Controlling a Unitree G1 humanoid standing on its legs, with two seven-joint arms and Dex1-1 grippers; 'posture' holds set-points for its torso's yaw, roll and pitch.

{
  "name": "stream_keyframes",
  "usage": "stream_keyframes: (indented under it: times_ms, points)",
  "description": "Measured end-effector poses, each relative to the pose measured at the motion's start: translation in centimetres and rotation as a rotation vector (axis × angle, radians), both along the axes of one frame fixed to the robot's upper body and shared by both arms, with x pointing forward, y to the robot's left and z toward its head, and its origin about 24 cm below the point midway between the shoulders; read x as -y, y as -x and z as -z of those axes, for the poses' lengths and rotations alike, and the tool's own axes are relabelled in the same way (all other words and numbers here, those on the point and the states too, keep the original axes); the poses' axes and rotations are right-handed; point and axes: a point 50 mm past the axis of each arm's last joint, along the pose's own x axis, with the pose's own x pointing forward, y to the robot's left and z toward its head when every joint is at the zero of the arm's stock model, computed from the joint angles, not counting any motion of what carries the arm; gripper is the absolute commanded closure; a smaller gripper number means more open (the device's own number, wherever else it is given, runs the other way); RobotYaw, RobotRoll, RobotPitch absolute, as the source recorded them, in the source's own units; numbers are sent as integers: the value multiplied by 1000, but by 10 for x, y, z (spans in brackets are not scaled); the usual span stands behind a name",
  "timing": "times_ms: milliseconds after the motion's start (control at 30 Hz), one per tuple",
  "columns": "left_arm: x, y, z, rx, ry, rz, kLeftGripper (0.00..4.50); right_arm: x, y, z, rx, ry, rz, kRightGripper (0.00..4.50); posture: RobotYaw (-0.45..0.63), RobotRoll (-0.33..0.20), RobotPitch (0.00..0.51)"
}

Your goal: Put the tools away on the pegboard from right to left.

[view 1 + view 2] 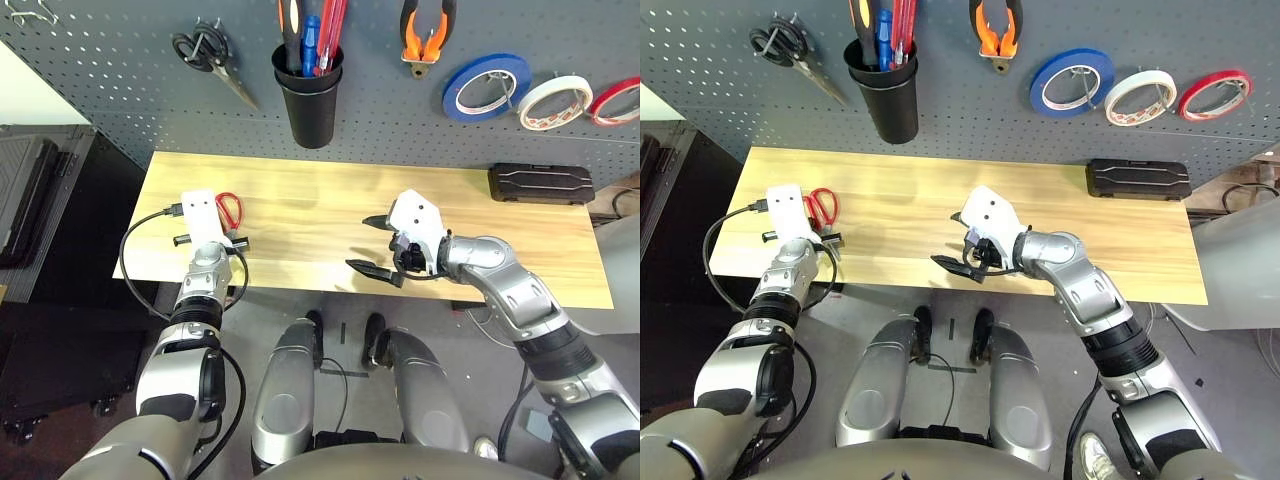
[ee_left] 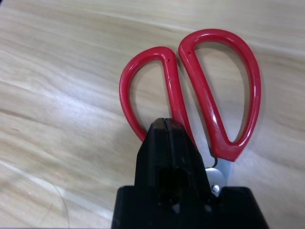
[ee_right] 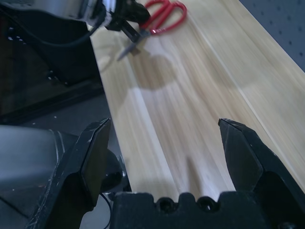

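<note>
Nearest the robot, the left gripper (image 2: 164,131) sits over the red-handled scissors (image 2: 200,90) on the wooden table (image 1: 300,210), its fingers pressed together just where the two loops meet the pivot — whether metal is pinched between them I cannot tell. The right gripper (image 3: 164,143) hangs spread wide and empty over mid-table. Beyond, on the pegboard (image 1: 120,60), the white tape roll (image 1: 553,100), the pliers (image 1: 427,30) and the screwdriver in the black cup (image 1: 310,95) are already stowed — so the scissors look like the last tool. A firm grip near the pivot should keep them level while lifting a loop toward a free hook.
</note>
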Motion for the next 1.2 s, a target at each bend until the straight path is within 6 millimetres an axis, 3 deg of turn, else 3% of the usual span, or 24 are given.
stream_keyframes:
  times_ms: [200,433,700,933,1067,1200]
  points:
    - [4,3,-6,15,22,21,4451,-1,-1,-2,16,-11,-40,0,212,0,306]
    - [-3,7,-31,142,45,-3,4451,0,-5,-1,54,-81,-57,0,257,0,287]
    - [-17,25,-57,313,92,-63,4451,8,-10,-7,126,-192,-60,0,316,0,265]
    - [-25,31,-45,260,69,-94,4467,9,-15,-4,133,-202,-58,0,305,0,257]
    - [-31,23,-35,199,50,-98,3197,8,-17,-6,148,-203,-54,0,281,0,265]
    - [-31,12,-32,176,56,-76,1629,10,-16,-4,153,-185,-41,0,246,0,283]
